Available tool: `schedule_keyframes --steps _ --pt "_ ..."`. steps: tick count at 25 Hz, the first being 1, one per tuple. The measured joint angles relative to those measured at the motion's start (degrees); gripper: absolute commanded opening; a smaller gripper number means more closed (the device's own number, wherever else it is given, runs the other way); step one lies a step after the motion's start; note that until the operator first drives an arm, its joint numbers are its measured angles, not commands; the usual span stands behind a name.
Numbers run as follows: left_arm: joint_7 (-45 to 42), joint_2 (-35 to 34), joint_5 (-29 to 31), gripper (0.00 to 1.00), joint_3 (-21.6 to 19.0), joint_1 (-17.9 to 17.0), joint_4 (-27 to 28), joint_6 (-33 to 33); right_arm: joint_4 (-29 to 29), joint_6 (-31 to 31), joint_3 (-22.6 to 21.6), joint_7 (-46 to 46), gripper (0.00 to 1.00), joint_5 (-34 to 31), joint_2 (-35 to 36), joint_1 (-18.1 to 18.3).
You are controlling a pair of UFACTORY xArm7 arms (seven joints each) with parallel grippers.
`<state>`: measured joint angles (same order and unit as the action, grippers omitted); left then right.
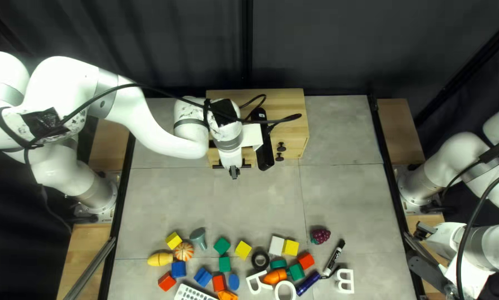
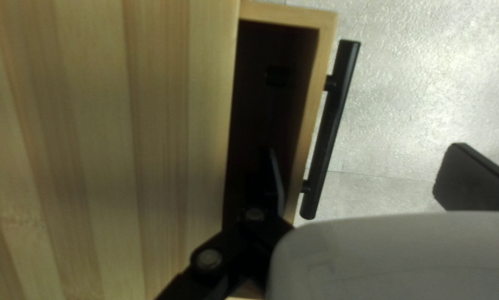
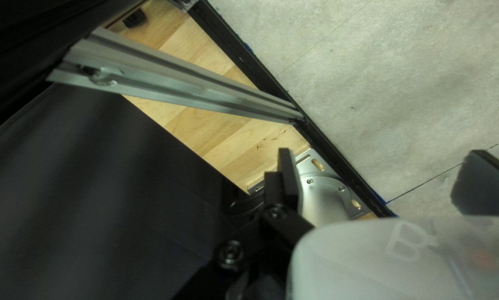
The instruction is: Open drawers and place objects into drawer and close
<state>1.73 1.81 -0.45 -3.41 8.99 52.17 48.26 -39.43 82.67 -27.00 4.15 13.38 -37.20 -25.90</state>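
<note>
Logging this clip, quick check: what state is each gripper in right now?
Left gripper: open; the black drawer handle shows between its spread fingers, not clamped.
Right gripper: open, holding nothing.

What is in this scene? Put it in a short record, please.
Cabinet: wooden, far side of the table
Drawer: partly open, inside too dark to read
Left gripper: open, one finger over the drawer's inside, the other beyond its black handle
Right gripper: open, holding nothing, by the table's right edge
Near side: yellow block, toy grapes, marker, more
</note>
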Motion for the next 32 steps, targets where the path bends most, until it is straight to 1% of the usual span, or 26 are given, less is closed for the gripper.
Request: schedule_keyframes --steps 8,17,24,28,32 --pt "3.72 -1.31 -3.44 1.00 -0.69 -0.59 0.18 2.21 0.00 0.00 0.00 0.00 1.00 0.00 0.00 0.00" --pt "3.40 -2.85 -4.42 1.00 -1.86 -1.75 -0.15 3.39 0.00 0.00 0.00 0.00 1.00 0.00 0.00 0.00" --pt "1.35 -3.03 -2.31 1.00 -1.55 -1.34 0.60 3.78 0.00 0.00 0.00 0.00 1.00 0.00 0.00 0.00" --pt "-0.23 -0.78 -0.14 1.00 -0.99 -0.85 1.36 1.81 0.00 0.00 0.00 0.00 1.00 0.00 0.00 0.00" --pt "-0.64 0.98 0.26 1.00 -0.62 -0.52 1.01 -0.63 0.00 0.00 0.00 0.00 1.00 0.00 0.00 0.00"
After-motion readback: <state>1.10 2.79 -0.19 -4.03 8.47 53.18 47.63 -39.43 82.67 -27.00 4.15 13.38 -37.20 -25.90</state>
